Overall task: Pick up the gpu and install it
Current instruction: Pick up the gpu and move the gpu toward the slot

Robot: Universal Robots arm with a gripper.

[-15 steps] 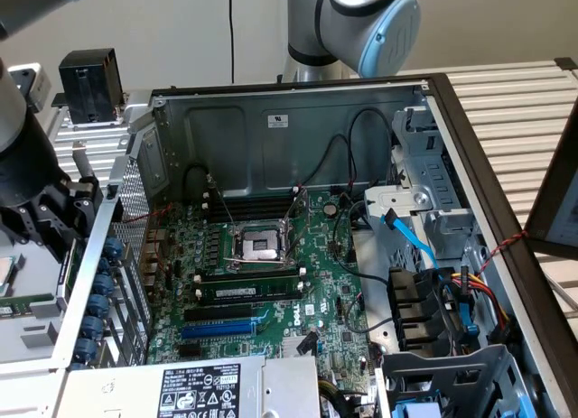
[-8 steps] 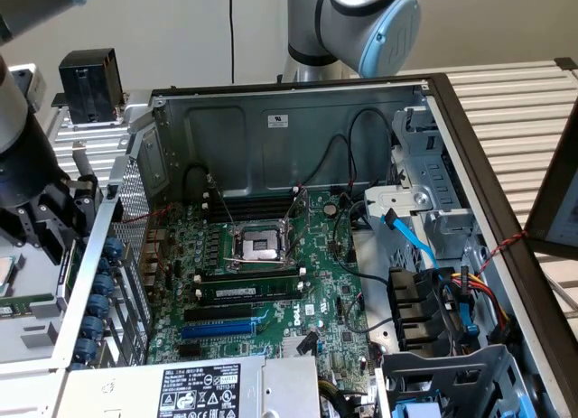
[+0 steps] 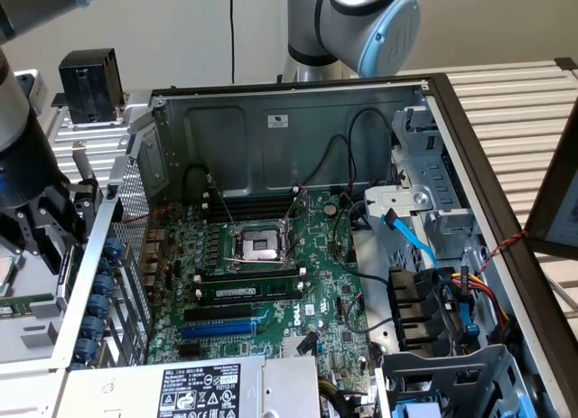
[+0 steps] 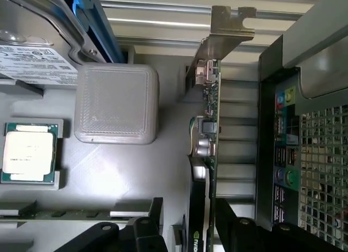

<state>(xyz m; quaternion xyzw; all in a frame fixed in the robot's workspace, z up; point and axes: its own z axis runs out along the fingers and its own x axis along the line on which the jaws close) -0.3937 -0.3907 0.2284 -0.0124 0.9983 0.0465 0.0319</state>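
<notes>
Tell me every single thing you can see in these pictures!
computer case: one, grey metal, open, middle of the exterior view
motherboard: one, green, inside the case
memory stick: one, dark, slotted into the motherboard
cables: several, blue and black, inside the case at the exterior view's right
finned block: one, black, outside the case at the exterior view's upper left
tray: one, grey, beside the case
gpu: one, green board with black shroud, standing on edge at the tray
processor chip: one, silver on green, in the tray
square block: one, light grey, on the tray
robot arm: one, grey and blue, behind the case
gripper: one, black, open, straddling the gpu
</notes>
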